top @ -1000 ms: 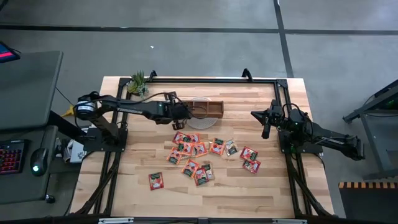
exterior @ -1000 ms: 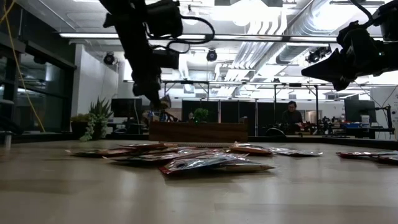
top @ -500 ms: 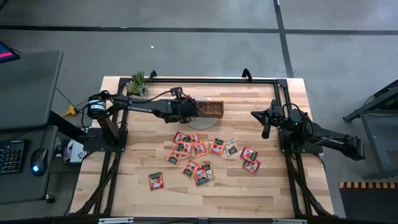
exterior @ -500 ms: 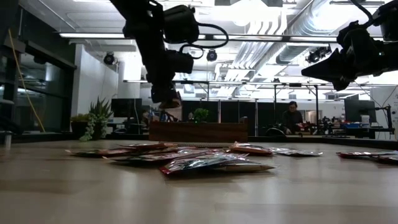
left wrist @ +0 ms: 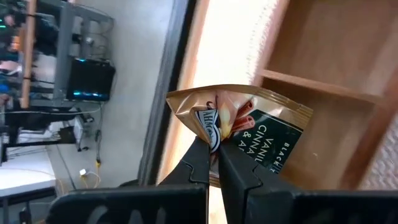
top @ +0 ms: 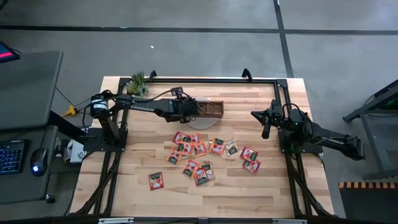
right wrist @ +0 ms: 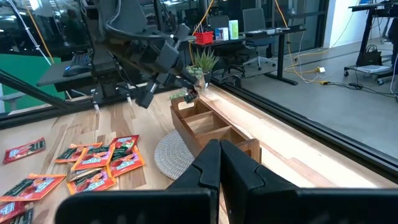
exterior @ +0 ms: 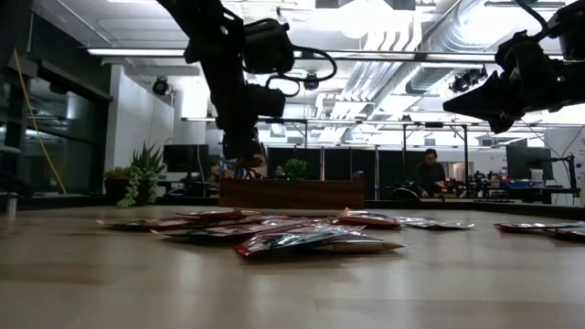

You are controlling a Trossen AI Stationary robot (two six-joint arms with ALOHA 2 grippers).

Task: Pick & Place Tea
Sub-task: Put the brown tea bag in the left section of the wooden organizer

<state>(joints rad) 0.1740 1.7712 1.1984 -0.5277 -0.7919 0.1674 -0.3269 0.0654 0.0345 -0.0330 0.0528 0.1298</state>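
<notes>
I see the left tool (left wrist: 214, 163) clenched on a tea sachet (left wrist: 249, 127) above the wooden tray (top: 208, 110), right tool (top: 266, 132) pinched empty, raised over the bench (top: 273, 186) at its right side.

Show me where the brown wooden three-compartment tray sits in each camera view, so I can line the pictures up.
High view: brown wooden three-compartment tray at the table's far edge, centre, just right of the left hand.
Low view: long dark bar at mid-distance, under the left hand.
Left wrist view: fills the upper right, behind the held brown tea sachet.
Right wrist view: centre, beside the round woven mat.
Shared landmark: the small green potted plant.
</notes>
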